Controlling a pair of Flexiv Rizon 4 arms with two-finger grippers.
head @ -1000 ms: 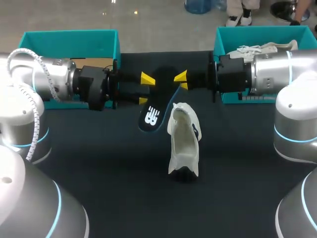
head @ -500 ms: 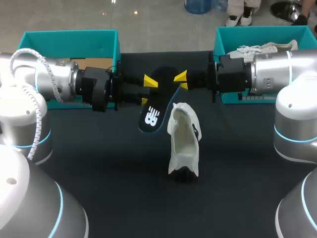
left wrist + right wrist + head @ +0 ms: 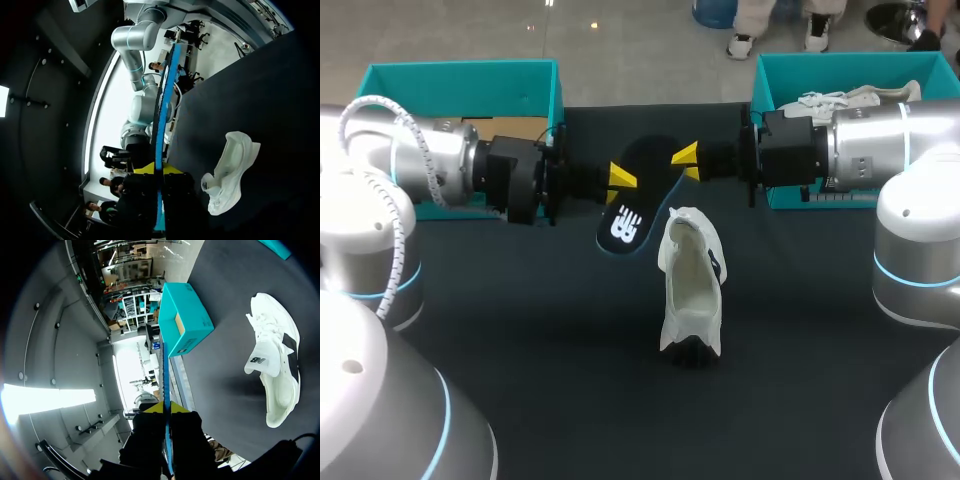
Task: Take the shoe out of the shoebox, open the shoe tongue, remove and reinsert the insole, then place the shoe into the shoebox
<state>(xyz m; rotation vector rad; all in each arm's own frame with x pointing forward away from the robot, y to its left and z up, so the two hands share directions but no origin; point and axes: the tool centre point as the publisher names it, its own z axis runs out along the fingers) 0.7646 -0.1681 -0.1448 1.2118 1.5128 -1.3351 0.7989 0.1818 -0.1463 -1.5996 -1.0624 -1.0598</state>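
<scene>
The white sneaker (image 3: 690, 290) is out and lies on the black table (image 3: 520, 330), well apart from the teal shoebox (image 3: 460, 72) at my left. Its mouth gapes wide, so I judge the take-out and tongue steps done. The black insole (image 3: 638, 195) is out too, held above the table just behind the shoe. My left gripper (image 3: 620, 180) is pinched onto one edge and my right gripper (image 3: 686, 160) onto the opposite edge, each with nothing but the insole between its fingers. What's left, as I read it — slide the insole back in, then box the shoe.
</scene>
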